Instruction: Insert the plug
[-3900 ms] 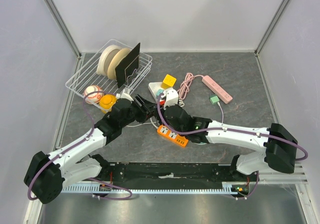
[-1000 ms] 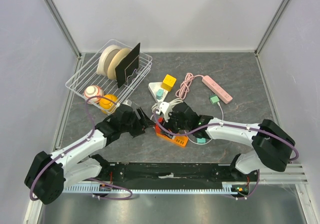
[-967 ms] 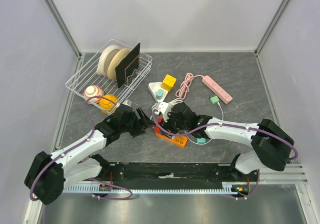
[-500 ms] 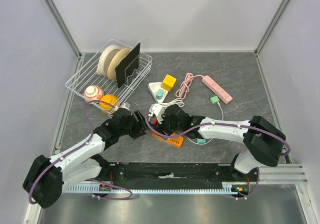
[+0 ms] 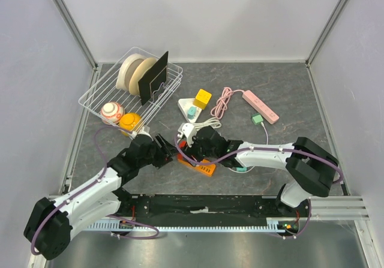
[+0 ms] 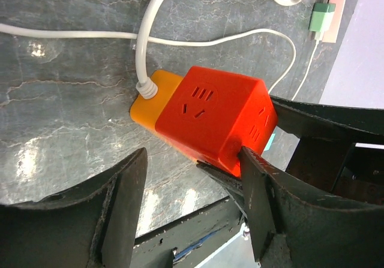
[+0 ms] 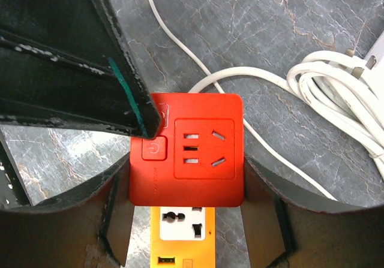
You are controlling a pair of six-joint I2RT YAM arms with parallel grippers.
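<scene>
Near the table's middle, the left gripper (image 6: 192,160) and right gripper (image 7: 186,163) both spread their fingers wide around the red socket block (image 6: 216,115), apparently steadying it, only the right one gripping it, while the white plug (image 5: 188,131) lies loose just beyond.

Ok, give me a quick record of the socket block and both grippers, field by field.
block: red socket cube over a separate orange power strip
visible sockets: empty
right gripper: fingers either side of the cube, gripping it
left gripper: open, one finger at the cube's corner
white cable: enters the orange strip
</scene>
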